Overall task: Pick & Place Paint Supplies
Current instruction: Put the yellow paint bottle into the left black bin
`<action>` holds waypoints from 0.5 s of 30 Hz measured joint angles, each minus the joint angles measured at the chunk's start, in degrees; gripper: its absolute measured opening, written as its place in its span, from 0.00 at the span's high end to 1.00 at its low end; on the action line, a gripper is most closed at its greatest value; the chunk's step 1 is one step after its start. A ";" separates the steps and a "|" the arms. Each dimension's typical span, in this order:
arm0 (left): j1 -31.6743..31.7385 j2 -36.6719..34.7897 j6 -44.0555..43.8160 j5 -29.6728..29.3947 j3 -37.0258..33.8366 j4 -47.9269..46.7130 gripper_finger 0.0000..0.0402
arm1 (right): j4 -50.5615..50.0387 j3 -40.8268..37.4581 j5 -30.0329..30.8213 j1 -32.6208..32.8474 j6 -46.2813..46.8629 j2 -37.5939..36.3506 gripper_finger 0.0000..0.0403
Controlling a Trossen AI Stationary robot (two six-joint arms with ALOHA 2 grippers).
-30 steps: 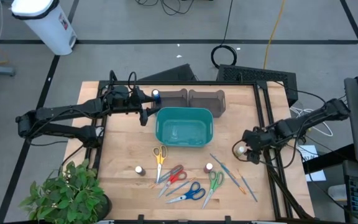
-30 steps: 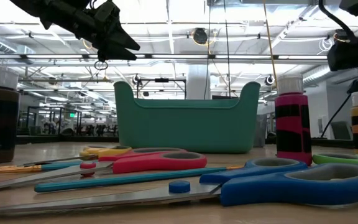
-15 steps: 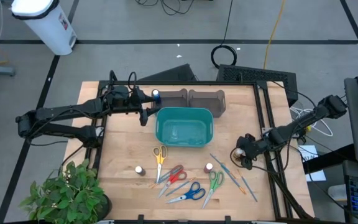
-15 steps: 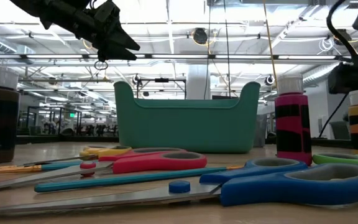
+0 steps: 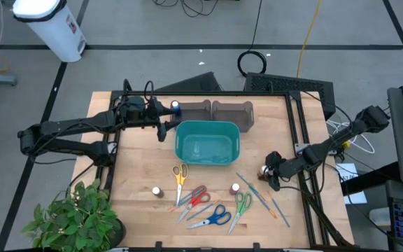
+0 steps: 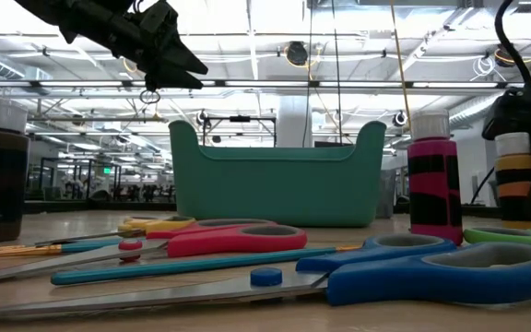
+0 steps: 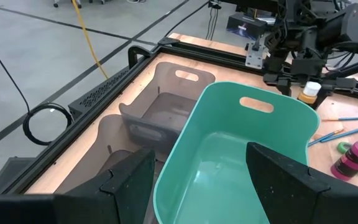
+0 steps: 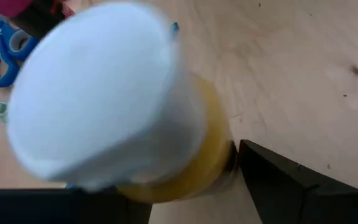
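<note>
The right gripper (image 5: 269, 172) is low over the table's right side, its fingers to either side of a white-capped yellow bottle (image 8: 123, 124) — the wrist view shows the cap between them, but whether the fingers press on it or stand just clear cannot be told. In the low view that bottle (image 6: 517, 175) stands upright on the wood with the gripper dark behind it.

The left gripper (image 5: 164, 130) hangs above the table just beside the left rim of the teal bin (image 5: 206, 143), fingers apart and holding nothing. The bin looks empty in the left wrist view.

Other supplies lie on the table in front of the bin: a pink bottle (image 5: 235, 189) standing near the green scissors (image 5: 241, 206), a dark bottle (image 5: 157, 191) further left, and thin brushes (image 5: 261, 194) between the pink bottle and the right gripper. A white-capped blue bottle (image 5: 175, 107) stands in the left grey bin (image 5: 215, 112) behind the teal one.
</note>
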 joint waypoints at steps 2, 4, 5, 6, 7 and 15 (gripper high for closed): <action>-0.03 0.00 -0.35 0.02 0.00 0.01 0.36 | 0.25 -0.03 0.96 0.00 -0.20 0.00 0.55; -0.05 0.00 -1.48 0.02 0.00 0.02 0.36 | 1.00 -0.04 1.64 0.00 -0.20 0.02 0.62; -0.03 0.00 -2.04 0.04 0.00 0.02 0.36 | 1.71 -0.04 2.09 0.00 -0.20 0.02 0.66; -0.03 0.00 -2.55 0.02 0.00 0.02 0.36 | 2.71 -0.04 2.11 0.00 -0.22 0.02 0.70; -0.03 0.00 -2.97 0.03 0.00 0.03 0.36 | 3.84 -0.04 2.12 0.00 -0.25 0.02 0.73; -0.47 0.00 -4.43 0.27 0.00 3.46 0.36 | 12.85 3.43 2.68 0.00 -8.41 -0.88 0.75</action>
